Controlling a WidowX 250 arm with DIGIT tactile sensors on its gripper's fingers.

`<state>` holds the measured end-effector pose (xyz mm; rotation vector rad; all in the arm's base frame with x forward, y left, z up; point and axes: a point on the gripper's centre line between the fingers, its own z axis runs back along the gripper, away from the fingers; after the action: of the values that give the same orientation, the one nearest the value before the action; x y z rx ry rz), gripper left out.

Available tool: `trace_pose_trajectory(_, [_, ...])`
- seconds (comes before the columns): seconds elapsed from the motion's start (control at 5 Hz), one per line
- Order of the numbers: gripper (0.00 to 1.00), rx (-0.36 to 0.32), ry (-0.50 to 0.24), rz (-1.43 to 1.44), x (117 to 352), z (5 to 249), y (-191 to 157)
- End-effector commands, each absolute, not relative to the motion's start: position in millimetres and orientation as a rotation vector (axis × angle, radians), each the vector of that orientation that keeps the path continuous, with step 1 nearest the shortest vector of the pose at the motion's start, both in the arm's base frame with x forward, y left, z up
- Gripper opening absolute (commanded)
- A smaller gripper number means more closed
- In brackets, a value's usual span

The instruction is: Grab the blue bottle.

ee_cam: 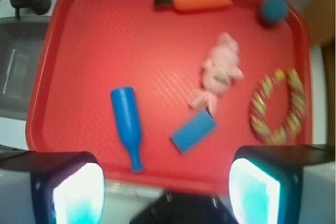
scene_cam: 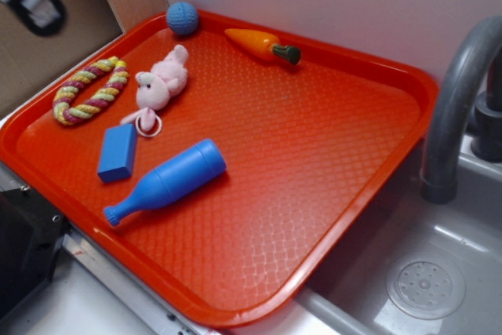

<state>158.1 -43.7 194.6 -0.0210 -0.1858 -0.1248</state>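
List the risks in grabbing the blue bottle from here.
1. The blue bottle lies on its side; being round, it may roll as the fingers close.
2. The blue block lies close by; a finger could clip it.
3. The gripper is open but high above the tray, not yet over the bottle.

We find the blue block (scene_cam: 118,152) just beside the blue bottle (scene_cam: 166,180); bare tray (scene_cam: 314,162) lies on the bottle's other side.
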Motion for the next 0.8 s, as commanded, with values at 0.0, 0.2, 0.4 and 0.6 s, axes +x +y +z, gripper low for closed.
trace_pose_trajectory(0.0, [1.00,-0.052,-0.131,-0.311,176,145,-89])
trace_pose_trajectory(0.2, [1.00,-0.087,-0.033,-0.323,179,116,-92])
trace_pose_trajectory(0.4, [1.00,-0.029,0.019,-0.334,183,81,-91])
trace_pose_trajectory(0.6, [1.00,0.026,0.055,-0.331,183,58,-87])
